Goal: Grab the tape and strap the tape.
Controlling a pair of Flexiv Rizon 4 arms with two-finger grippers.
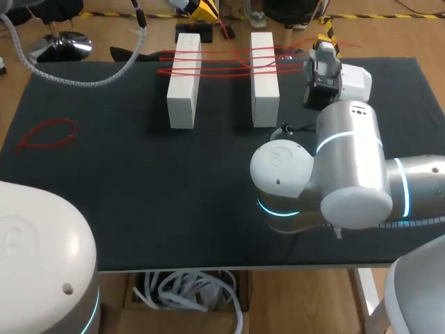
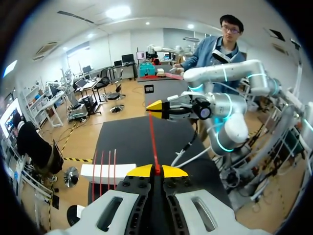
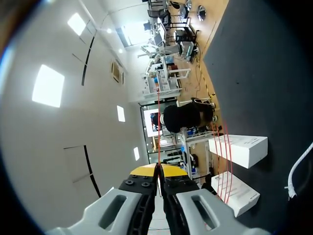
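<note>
While the tape (image 2: 153, 139) runs straight between them | left end effector (image 2: 157, 171): clamped on tape | right end effector (image 3: 157, 172): clamped on same tape, ahead of left | more tape crosses two white blocks (image 3: 239, 149) beside right end effector, on worktop (image 3: 264, 73).

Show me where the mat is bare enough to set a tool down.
Widest bare patch: the mat in front of both white blocks, bordered by the red loop and the right arm. Smaller: between loop and left block. Crowded: the far side, where red tape strands cross the blocks, and under the right arm.
</note>
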